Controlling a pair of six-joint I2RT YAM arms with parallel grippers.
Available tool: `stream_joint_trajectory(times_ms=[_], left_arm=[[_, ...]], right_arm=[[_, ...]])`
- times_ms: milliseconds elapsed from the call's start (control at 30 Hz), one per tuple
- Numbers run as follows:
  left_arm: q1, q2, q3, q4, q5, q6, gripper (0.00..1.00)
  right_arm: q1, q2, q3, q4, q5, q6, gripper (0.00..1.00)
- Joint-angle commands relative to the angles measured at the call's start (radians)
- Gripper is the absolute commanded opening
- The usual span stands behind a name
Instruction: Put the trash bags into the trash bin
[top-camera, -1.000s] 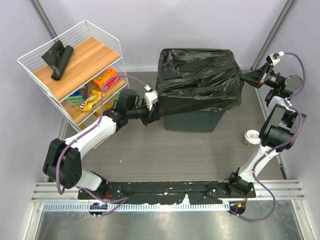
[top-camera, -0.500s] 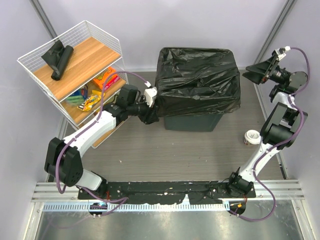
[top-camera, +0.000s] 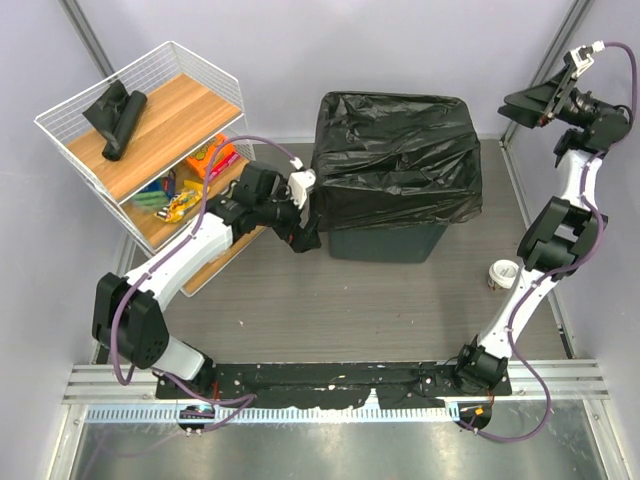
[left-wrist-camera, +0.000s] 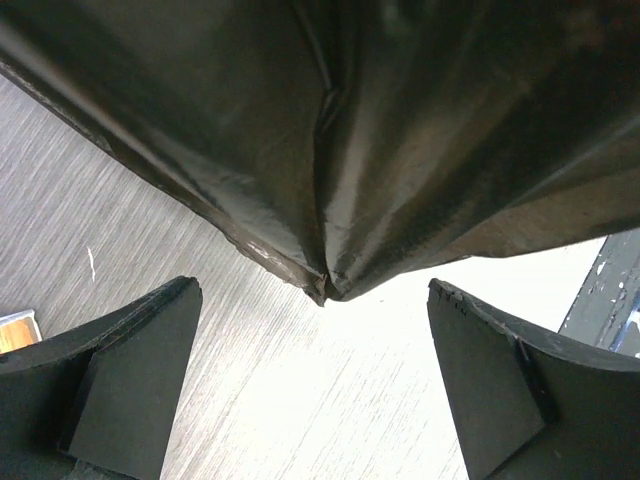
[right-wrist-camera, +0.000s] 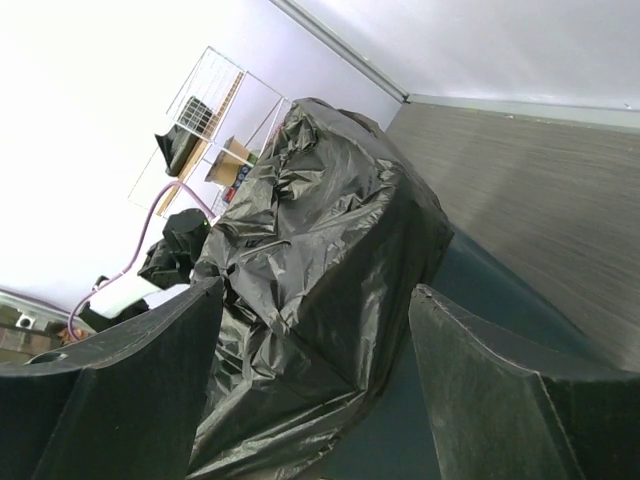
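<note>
Grey wood-grain tabletop (top-camera: 400, 310), pale lilac walls. The crinkled black trash bag (top-camera: 395, 160) drapes over the trash bin (top-camera: 385, 242). Its lower corner hangs just ahead of my left end effector (top-camera: 303, 236), between the wide-spread, empty fingers (left-wrist-camera: 130, 380), touching neither. My right end effector (top-camera: 522, 104), likewise open and empty, is raised high on an extended arm, with the bag well ahead of it. My left arm reaches low, elbow bent.

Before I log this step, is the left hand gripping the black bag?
No, the left hand stands open, and the trash bag hangs clear of both its fingers.
</note>
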Motion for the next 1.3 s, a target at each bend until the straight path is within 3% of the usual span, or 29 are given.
stream_joint_trajectory(times_ms=[0,133,200,267,400,433,533,667,900,1267], left_arm=[[0.0,0.005,0.094,0.002,0.009,0.004,1.0],[0.0,0.028,0.143,-0.046,0.009,0.007,1.0],[0.0,0.038,0.16,-0.061,0.015,-0.002,1.0],[-0.002,0.038,0.158,-0.061,0.019,-0.021,0.99],[-0.006,0.017,0.154,-0.06,0.015,-0.03,1.0],[-0.006,0.011,0.155,-0.069,0.013,-0.027,1.0],[-0.006,-0.002,0.16,-0.098,0.01,-0.013,1.0],[-0.006,-0.038,0.146,-0.114,0.009,-0.012,1.0],[-0.006,-0.078,0.161,-0.104,-0.036,-0.061,1.0],[-0.006,-0.095,0.14,-0.042,-0.048,-0.101,1.0]], right_arm=[[0.036,-0.007,0.105,0.234,-0.019,0.068,0.8],[0.071,-0.013,0.188,0.076,0.016,-0.067,0.83],[0.081,-0.016,0.224,-0.142,0.079,-0.231,0.83],[0.085,-0.002,0.354,-0.4,0.145,-0.42,0.84],[0.098,0.003,0.525,-1.102,0.275,-0.993,0.87],[0.099,-0.005,0.525,-1.23,0.325,-1.105,0.9],[0.101,-0.063,0.412,-1.327,0.387,-1.225,0.92],[0.116,-0.146,0.344,-1.774,0.6,-1.665,0.96],[0.107,-0.365,-0.039,-1.821,0.645,-1.798,1.0],[0.003,-0.458,-0.24,-1.844,0.464,-1.764,1.0]])
